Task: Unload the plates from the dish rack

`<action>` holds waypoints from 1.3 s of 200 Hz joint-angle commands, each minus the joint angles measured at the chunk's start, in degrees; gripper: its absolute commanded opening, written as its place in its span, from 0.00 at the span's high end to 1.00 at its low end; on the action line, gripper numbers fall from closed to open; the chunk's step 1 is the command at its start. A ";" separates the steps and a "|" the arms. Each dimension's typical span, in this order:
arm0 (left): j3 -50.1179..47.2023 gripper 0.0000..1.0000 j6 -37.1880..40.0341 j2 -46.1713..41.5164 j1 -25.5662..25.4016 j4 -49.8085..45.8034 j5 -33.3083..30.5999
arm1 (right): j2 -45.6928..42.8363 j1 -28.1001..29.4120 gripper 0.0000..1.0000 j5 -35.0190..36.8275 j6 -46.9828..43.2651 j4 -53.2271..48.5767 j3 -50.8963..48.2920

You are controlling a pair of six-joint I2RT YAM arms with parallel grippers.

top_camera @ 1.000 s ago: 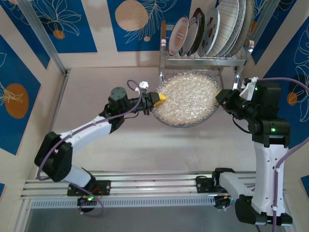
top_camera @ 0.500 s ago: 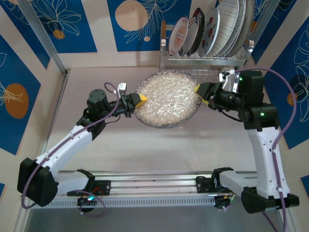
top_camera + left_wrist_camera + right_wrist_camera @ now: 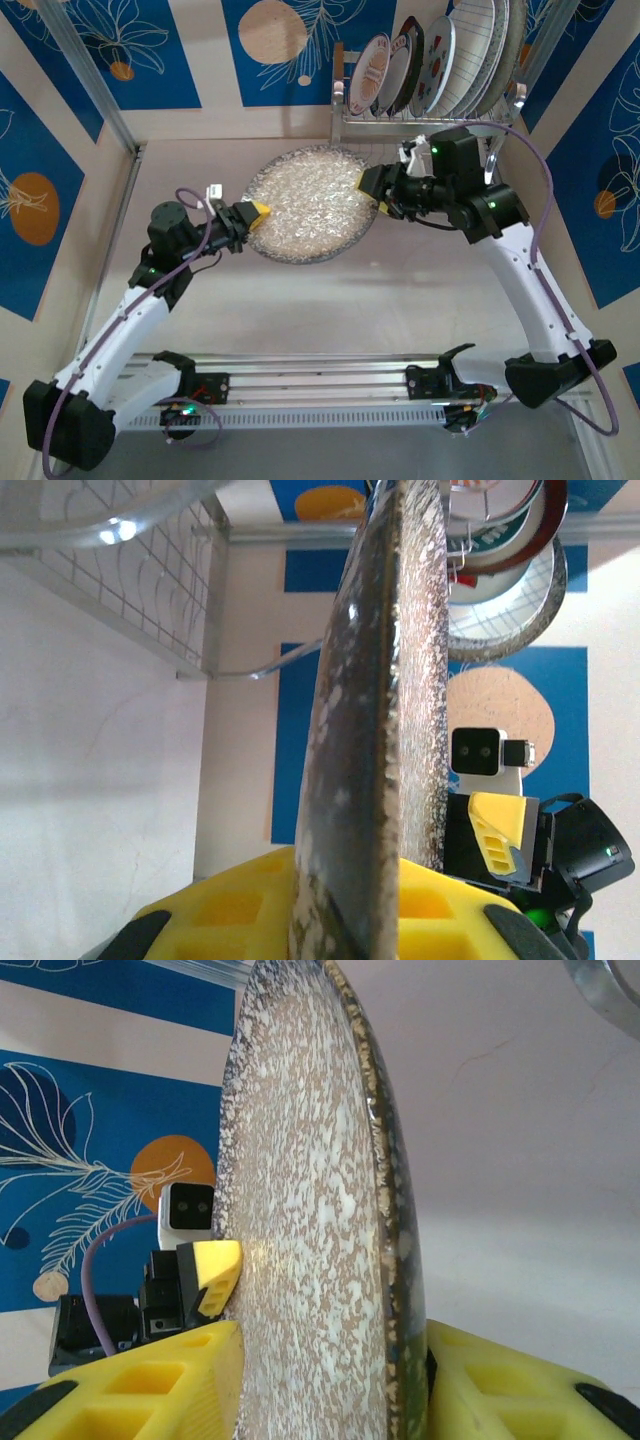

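A large speckled grey plate (image 3: 300, 205) hangs level above the table in front of the dish rack (image 3: 430, 125). My left gripper (image 3: 258, 212) is shut on its left rim, and in the left wrist view the plate (image 3: 370, 730) stands edge-on, pinched between the yellow fingers (image 3: 230, 910). My right gripper (image 3: 368, 185) is at the opposite rim. Its jaws stand apart astride the plate (image 3: 310, 1210), with a thin dark gap at the right finger (image 3: 500, 1380). Several more plates (image 3: 440, 55) stand upright in the rack's upper tier.
The rack stands against the back wall at the right, its chrome wire (image 3: 150, 580) close beside the held plate. Blue patterned panels wall in the table on the left, back and right. Bare tabletop (image 3: 200, 165) lies to the left of the rack.
The speckled plate has travelled left, away from the rack, with both arms following it. The right gripper's jaws have widened around the rim; the left grip is unchanged.
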 commanded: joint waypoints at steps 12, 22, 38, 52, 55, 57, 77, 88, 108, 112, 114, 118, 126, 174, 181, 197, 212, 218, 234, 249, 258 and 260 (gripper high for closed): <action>-0.76 1.00 -4.06 -5.91 2.98 8.95 -9.90 | 2.25 5.42 0.54 0.98 2.49 4.95 3.71; -1.44 1.00 -4.48 -7.62 3.52 8.26 -11.85 | 3.30 6.54 0.53 1.98 2.58 5.53 4.33; -1.88 1.00 -3.89 -10.50 3.97 5.53 -15.00 | 4.74 8.21 0.53 3.19 2.76 6.27 5.26; -2.25 1.00 -3.37 -12.80 4.05 3.63 -17.89 | 5.77 9.67 0.52 4.26 2.77 7.41 5.73; -2.38 1.00 -3.28 -13.22 4.07 3.23 -18.45 | 5.97 9.91 0.52 4.54 2.81 7.59 5.80; -2.45 1.00 -3.18 -13.49 4.06 2.99 -18.81 | 6.08 9.96 0.51 4.66 2.86 7.69 5.83; -3.07 1.00 -2.82 -16.58 4.11 0.70 -23.94 | 7.11 11.24 0.50 6.40 3.67 8.44 6.13; -3.56 1.00 -2.74 -17.94 4.10 0.10 -26.83 | 7.57 11.68 0.50 6.98 3.97 8.85 6.24; -3.01 1.00 -1.80 -18.69 4.06 -0.67 -30.56 | 8.27 12.26 0.49 8.00 4.13 9.33 6.75; -2.77 1.00 -1.50 -18.65 4.08 -0.90 -31.05 | 8.34 12.28 0.49 8.16 4.09 9.33 6.93; -2.54 1.00 -1.28 -18.58 4.10 -1.09 -31.26 | 8.41 12.34 0.49 8.13 4.02 9.33 7.02; -2.16 1.00 -0.96 -18.48 4.09 -1.55 -31.73 | 8.51 12.39 0.49 8.22 3.93 9.28 7.18; -1.24 1.00 -0.05 -18.38 4.11 -2.38 -32.93 | 8.61 12.44 0.49 8.58 3.75 9.01 7.48; 0.07 1.00 2.10 -16.82 4.11 -0.93 -39.70 | 7.46 12.27 0.48 8.31 2.75 10.04 6.43; -0.04 1.00 2.10 -15.86 4.11 0.35 -40.21 | 7.15 12.19 0.47 8.11 2.52 10.22 6.09; -0.27 1.00 2.48 -13.50 4.11 4.00 -41.61 | 6.54 12.11 0.48 8.11 1.78 10.49 5.41; -0.01 1.00 3.61 -10.99 4.11 5.97 -42.51 | 5.83 12.09 0.47 8.08 0.74 11.23 4.47; -0.07 1.00 3.94 -9.94 4.04 6.97 -42.73 | 5.46 12.09 0.47 7.92 0.31 11.49 4.02; -0.56 1.00 4.62 -7.22 4.15 8.99 -43.24 | 4.56 11.96 0.47 7.33 -0.76 12.77 2.49; -1.84 1.00 4.34 -4.76 4.41 11.58 -44.42 | 2.85 11.92 0.48 6.89 -2.00 15.90 -0.32; -2.47 1.00 4.33 -3.18 4.90 13.44 -44.77 | 1.23 12.05 0.48 6.92 -3.08 19.14 -3.08; -2.49 1.00 4.42 -2.74 5.06 13.78 -44.73 | 0.81 12.08 0.48 7.01 -3.38 19.89 -3.81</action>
